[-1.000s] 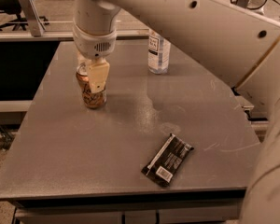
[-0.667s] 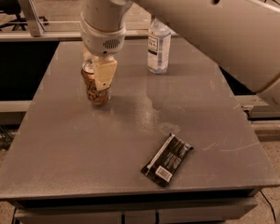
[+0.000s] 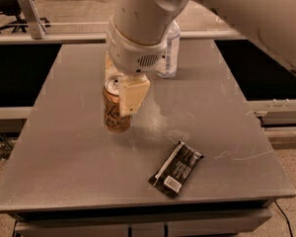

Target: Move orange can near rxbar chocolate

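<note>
The orange can [image 3: 114, 113] is upright near the middle of the grey table [image 3: 64, 162], tilted slightly. My gripper [image 3: 119, 95] comes down from above and is shut on the can, one cream finger [image 3: 130, 95] across its right side. The rxbar chocolate [image 3: 177, 168], a black wrapper with a white barcode patch, lies flat near the front right edge, to the right of and nearer than the can, with a gap between them.
A clear water bottle [image 3: 168, 48] stands at the back of the table, partly behind my arm. The table's front edge runs just below the bar. A floor and metal rails lie beyond the far edge.
My gripper has carried the can from the table's far left toward the middle and front, closer to the bar. The view has not shifted.
</note>
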`<state>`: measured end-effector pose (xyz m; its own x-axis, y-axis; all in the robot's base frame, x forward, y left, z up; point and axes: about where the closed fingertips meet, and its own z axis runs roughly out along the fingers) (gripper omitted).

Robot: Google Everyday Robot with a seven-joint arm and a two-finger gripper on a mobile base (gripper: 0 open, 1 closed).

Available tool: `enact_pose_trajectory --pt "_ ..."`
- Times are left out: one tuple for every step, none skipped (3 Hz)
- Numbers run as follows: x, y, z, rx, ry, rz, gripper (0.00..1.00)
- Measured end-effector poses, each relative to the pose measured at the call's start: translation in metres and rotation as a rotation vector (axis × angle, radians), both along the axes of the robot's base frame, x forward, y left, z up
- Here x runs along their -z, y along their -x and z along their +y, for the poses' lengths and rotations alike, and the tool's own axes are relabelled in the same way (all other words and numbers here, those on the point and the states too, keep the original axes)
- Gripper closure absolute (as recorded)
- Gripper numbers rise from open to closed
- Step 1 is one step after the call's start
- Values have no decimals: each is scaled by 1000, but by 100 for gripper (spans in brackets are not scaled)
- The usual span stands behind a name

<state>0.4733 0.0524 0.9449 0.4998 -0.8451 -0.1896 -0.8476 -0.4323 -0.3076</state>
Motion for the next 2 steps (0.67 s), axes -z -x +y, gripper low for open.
enact_pose_trajectory --pt "24 34 -33 68 13 65 100" --pt "40 46 -64 154 39 99 100"
